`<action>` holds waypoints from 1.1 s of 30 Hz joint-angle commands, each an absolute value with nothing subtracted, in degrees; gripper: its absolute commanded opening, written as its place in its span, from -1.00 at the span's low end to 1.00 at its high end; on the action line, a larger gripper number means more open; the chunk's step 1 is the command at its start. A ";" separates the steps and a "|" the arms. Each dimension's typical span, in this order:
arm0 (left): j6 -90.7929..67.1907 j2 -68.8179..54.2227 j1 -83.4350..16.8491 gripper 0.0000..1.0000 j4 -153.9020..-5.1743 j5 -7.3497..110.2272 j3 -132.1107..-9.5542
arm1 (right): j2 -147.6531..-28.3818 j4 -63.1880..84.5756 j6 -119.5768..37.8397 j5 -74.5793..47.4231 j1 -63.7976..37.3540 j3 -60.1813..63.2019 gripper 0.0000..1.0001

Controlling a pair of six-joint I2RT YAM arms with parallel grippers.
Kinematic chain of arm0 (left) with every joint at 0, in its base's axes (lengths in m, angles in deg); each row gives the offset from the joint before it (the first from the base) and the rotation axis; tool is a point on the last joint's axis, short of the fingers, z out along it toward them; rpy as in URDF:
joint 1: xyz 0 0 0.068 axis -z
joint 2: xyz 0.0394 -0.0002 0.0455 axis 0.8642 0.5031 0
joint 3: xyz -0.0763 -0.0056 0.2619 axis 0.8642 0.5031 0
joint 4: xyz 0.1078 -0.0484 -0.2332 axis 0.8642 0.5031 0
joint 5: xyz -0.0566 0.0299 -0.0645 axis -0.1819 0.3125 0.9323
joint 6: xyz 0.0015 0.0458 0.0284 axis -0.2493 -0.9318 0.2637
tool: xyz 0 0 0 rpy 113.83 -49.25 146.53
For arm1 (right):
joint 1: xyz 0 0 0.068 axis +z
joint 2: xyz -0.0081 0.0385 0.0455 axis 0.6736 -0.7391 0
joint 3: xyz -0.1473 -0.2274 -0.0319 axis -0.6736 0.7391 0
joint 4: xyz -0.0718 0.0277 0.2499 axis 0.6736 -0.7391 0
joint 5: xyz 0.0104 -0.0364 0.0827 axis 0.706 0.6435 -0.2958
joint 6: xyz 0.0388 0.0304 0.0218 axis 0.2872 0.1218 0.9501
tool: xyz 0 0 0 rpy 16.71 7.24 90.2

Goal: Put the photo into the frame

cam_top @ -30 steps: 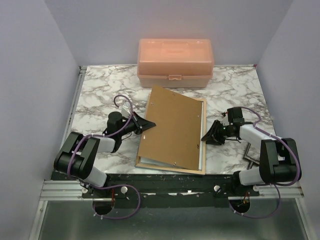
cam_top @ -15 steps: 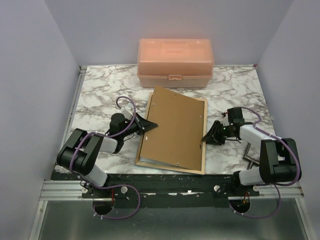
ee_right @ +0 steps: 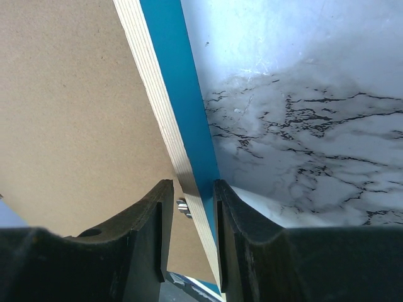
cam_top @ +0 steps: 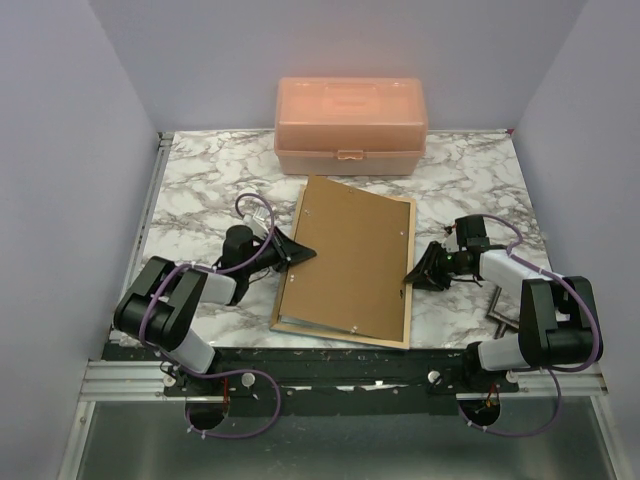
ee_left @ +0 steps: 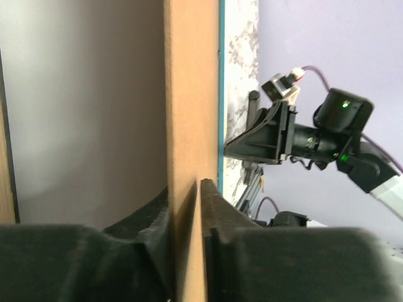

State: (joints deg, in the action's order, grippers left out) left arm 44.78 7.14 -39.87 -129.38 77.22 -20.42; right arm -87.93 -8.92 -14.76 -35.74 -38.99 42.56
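Fingers (ee_right: 158, 226) of the right gripper (ee_right: 191, 184) stand either side of the frame (ee_right: 175, 69). They are closed on its narrow rim, one against the pale layered wood edge and one against the bright blue face.

From that gripper the frame stretches away towards the left gripper (cam_top: 297, 255). It lies on the marble desk (cam_top: 200, 200) with its light wood side showing. The brown backing board (cam_top: 345, 260) lies askew on top of it and covers most of it.

The left gripper meets the board's edge from the opposite side, facing the right gripper across the board. In the left wrist view the board's edge runs between the two fingers (ee_left: 217, 226), which sit only narrowly parted and close against it. Whether they press on it or merely flank it cannot be told.

Just below the left gripper in the top view, a pale sliver (cam_top: 283, 321) shows under the board's near corner. Whether that is the photo cannot be told.

Beyond both grippers, at the far edge of the desk, sits a closed pink plastic box (cam_top: 350, 115), apart from the frame.
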 commanded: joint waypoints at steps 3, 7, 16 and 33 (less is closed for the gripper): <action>34.66 4.13 -37.83 -0.29 -113.16 77.18 -24.26 | -88.19 -8.42 -14.90 -36.44 -38.68 42.96 -0.26; 30.80 3.21 -37.65 -0.05 -104.84 75.40 -26.38 | -88.22 -8.51 -14.86 -36.35 -38.68 42.72 -0.26; 22.16 1.71 -36.01 0.38 -85.13 68.30 -33.97 | -88.49 -8.53 -15.05 -36.09 -38.70 42.72 -0.26; 15.71 6.94 -25.93 0.48 -58.37 49.84 -50.67 | -89.08 -8.43 -15.16 -35.81 -38.67 42.44 -0.26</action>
State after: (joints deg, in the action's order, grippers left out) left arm 17.63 5.46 -28.57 -65.51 56.74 -46.48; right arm -88.06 -8.92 -14.76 -35.70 -38.97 42.56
